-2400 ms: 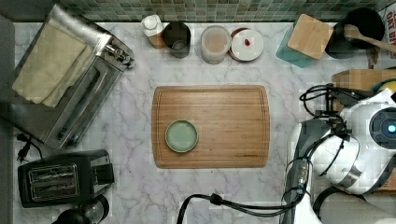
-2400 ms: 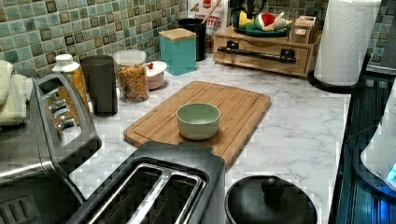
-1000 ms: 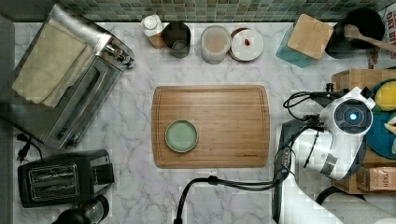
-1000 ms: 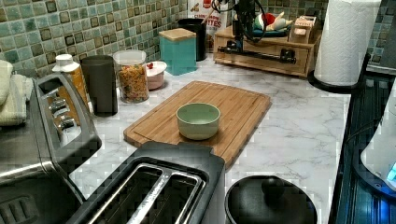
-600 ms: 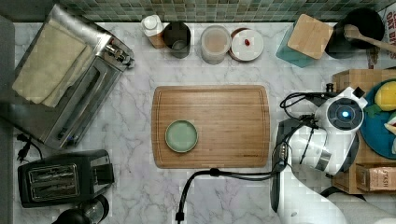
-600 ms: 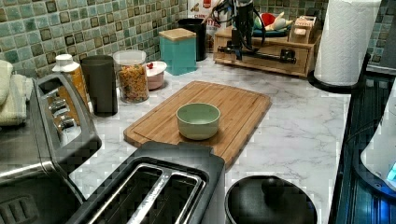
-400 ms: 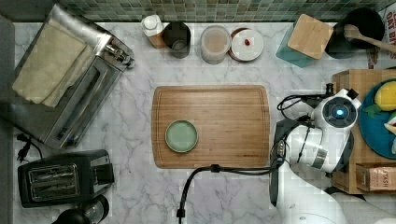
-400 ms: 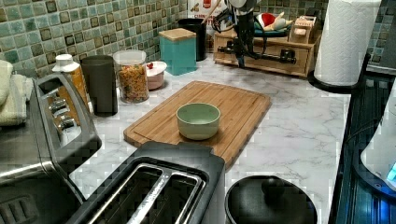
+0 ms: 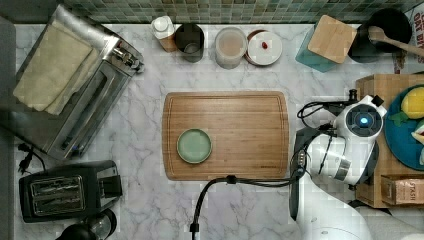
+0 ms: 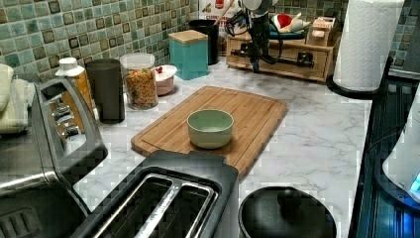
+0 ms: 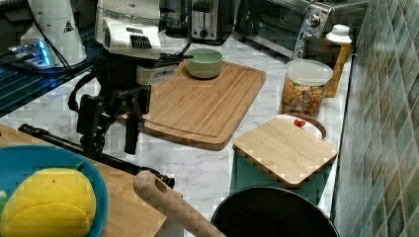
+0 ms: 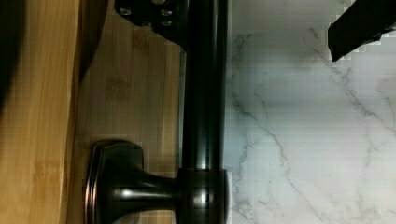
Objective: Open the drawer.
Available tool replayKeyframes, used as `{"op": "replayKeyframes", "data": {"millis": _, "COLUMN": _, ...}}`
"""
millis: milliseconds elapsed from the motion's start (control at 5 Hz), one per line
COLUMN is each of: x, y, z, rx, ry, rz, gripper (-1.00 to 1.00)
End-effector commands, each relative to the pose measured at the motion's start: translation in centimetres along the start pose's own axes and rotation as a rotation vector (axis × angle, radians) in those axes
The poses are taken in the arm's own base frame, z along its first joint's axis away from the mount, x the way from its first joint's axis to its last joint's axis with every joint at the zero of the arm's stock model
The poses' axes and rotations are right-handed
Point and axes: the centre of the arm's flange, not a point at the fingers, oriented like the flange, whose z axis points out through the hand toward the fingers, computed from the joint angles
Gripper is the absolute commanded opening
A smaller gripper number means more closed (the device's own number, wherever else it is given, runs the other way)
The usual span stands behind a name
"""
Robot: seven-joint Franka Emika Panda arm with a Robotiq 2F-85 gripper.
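While poised at the black bar handle [image 12: 203, 93], straddles it with the gripper [image 11: 112, 140] spread wide: one of the fingers [image 12: 359, 28] out over the marble countertop [image 12: 303, 140], the other tucked in between bar and wood, neither seen pressing on the bar. Grips nothing.

Directly behind the bar, past its dark end mount: the light-wood front of the drawer [image 12: 135, 93], at the countertop's end on the top view's right. Looks flush with its wooden box [image 9: 367, 85] in the left view, so shut as far as can be told. Up on that box: a blue plate [image 11: 29, 163] carrying a yellow fruit [image 11: 44, 202].

Just beside the box, toward the top view's top: a black pot [image 9: 385, 25] with a wooden spoon [image 9: 395, 42] resting in it, then a teal canister [image 9: 307, 55] under a square wooden lid.

Farther out, mid-counter and well apart from the drawer: the bamboo cutting board [image 9: 240, 115], lying flat, bearing a pale green bowl [image 9: 194, 146] upright near the edge on the top view's left.

Along the tiled wall [image 10: 74, 29] past the board: a white lidded dish [image 9: 264, 47], a clear jar [image 10: 141, 82] of cereal, a dark tumbler [image 10: 106, 89] and a white-capped bottle [image 10: 74, 74].

Farthest from the arm [image 9: 345, 155], at the top view's left: a steel toaster oven [image 9: 90, 105] topped with a folded cloth [image 9: 50, 70], and a black two-slot toaster [image 9: 65, 192] in the corner.
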Motion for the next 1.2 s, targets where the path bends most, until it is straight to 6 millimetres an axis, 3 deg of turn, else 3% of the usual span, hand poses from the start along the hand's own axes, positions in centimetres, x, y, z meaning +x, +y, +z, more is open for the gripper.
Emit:
{"op": "replayKeyframes", "data": {"millis": 200, "x": 0.5, "y": 0.9, "z": 3.3, "rx": 0.075, "ry": 0.041, "rz": -0.011, "gripper": 1.00}}
{"op": "replayKeyframes", "data": {"millis": 400, "x": -0.7, "y": -0.2, "z": 1.8, "rx": 0.061, "ry": 0.023, "rz": -0.013, "gripper": 1.00}}
{"op": "replayKeyframes", "data": {"millis": 600, "x": -0.3, "y": -1.4, "z": 2.0, "rx": 0.125, "ry": 0.016, "rz": -0.080, "gripper": 1.00}}
{"op": "replayKeyframes", "data": {"millis": 800, "x": 0.0, "y": -3.9, "z": 1.0, "rx": 0.153, "ry": 0.054, "rz": -0.117, "gripper": 1.00}}
{"op": "replayKeyframes", "data": {"millis": 1000, "x": -0.3, "y": -7.8, "z": -1.2, "rx": 0.184, "ry": 0.078, "rz": -0.108, "gripper": 1.00}}
{"op": "replayKeyframes", "data": {"millis": 1200, "x": -1.0, "y": -12.8, "z": -2.9, "rx": 0.187, "ry": 0.087, "rz": -0.045, "gripper": 1.00}}
